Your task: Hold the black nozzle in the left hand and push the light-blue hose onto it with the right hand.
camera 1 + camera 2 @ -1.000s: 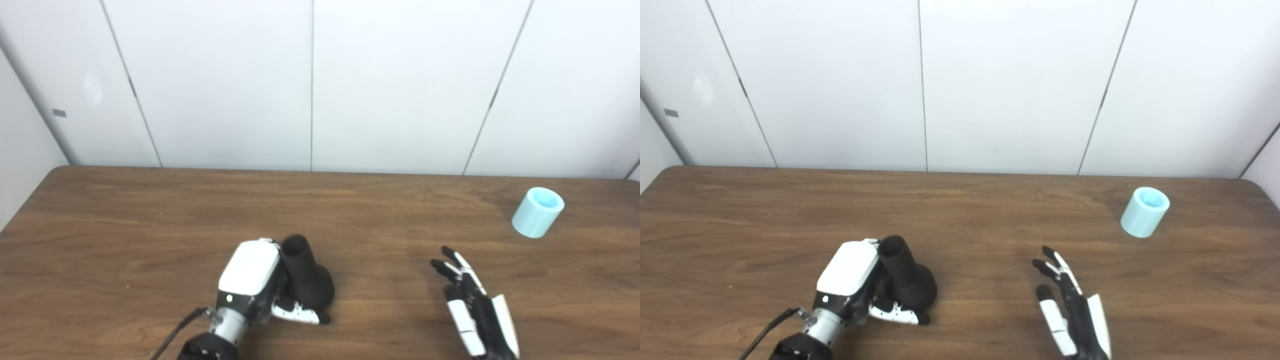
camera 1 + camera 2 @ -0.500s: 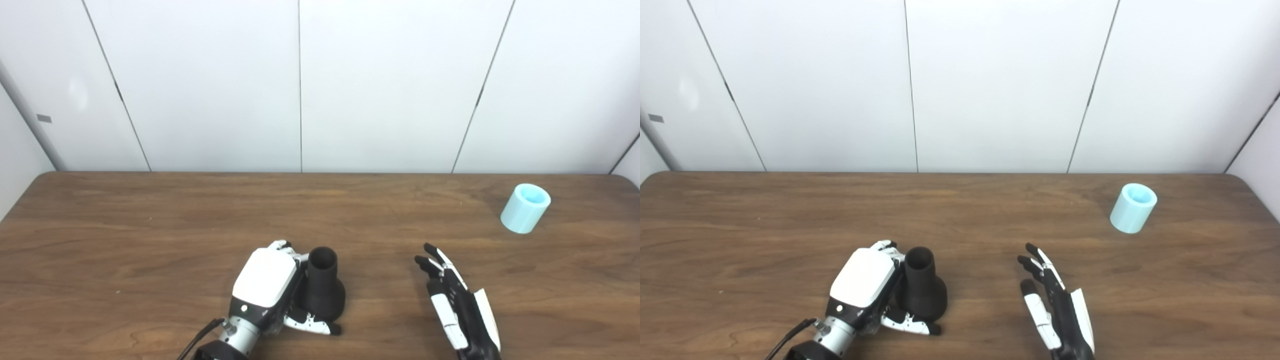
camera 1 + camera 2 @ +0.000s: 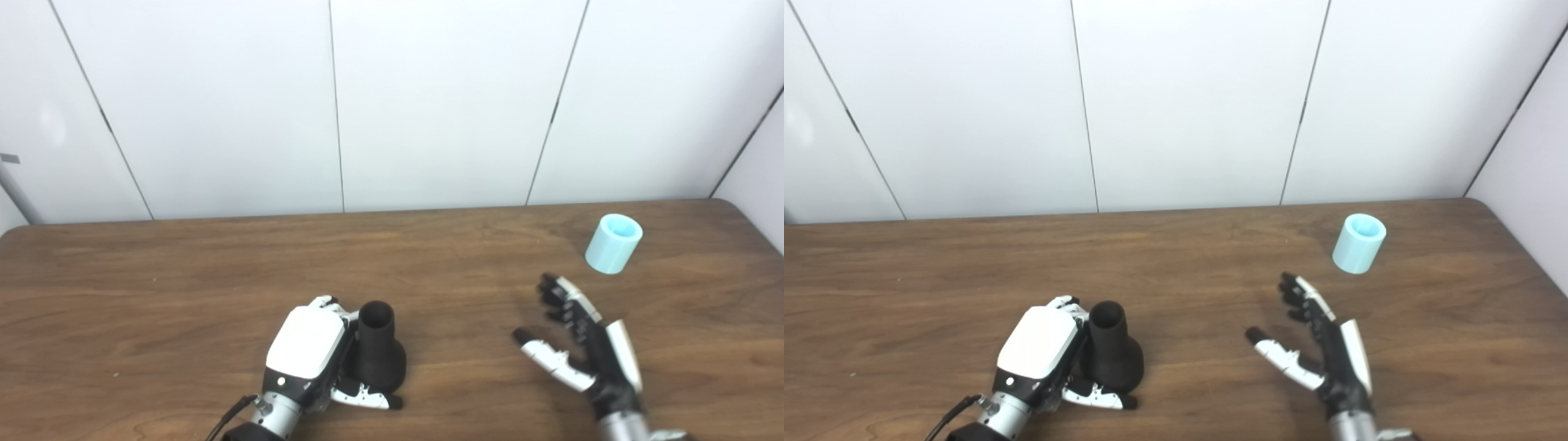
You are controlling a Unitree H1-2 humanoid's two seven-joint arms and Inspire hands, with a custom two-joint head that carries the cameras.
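1. The nozzle (image 3: 378, 355) is black and stands upright on the wooden table (image 3: 153, 288), near the front edge and left of the middle.
2. Its long axis runs roughly vertical, leaning slightly away from the camera. The wide flared base sits on the table, and the narrow open mouth points up.
3. The left hand (image 3: 309, 346) is wrapped around the nozzle from its left side. The white back of the hand faces up, and the thumb (image 3: 366, 399) curls around the front of the base. The other fingertips (image 3: 327, 302) show just behind the neck. This hand grasps the nozzle.
4. The hose (image 3: 613, 243) is a short light-blue tube at the far right of the table, close to the back edge. It stands on one end, tilted a little, and its open top faces up and slightly toward the camera.
5. The hose is well apart from the nozzle, and nothing touches it.
6. The right hand (image 3: 585, 343) hovers over the table between the nozzle and the hose, nearer the hose. Its fingers are spread and stretch away toward the hose, and the thumb sticks out to the left. It is released and holds nothing.
7. White wall panels (image 3: 429, 104) with dark seams stand behind the table.
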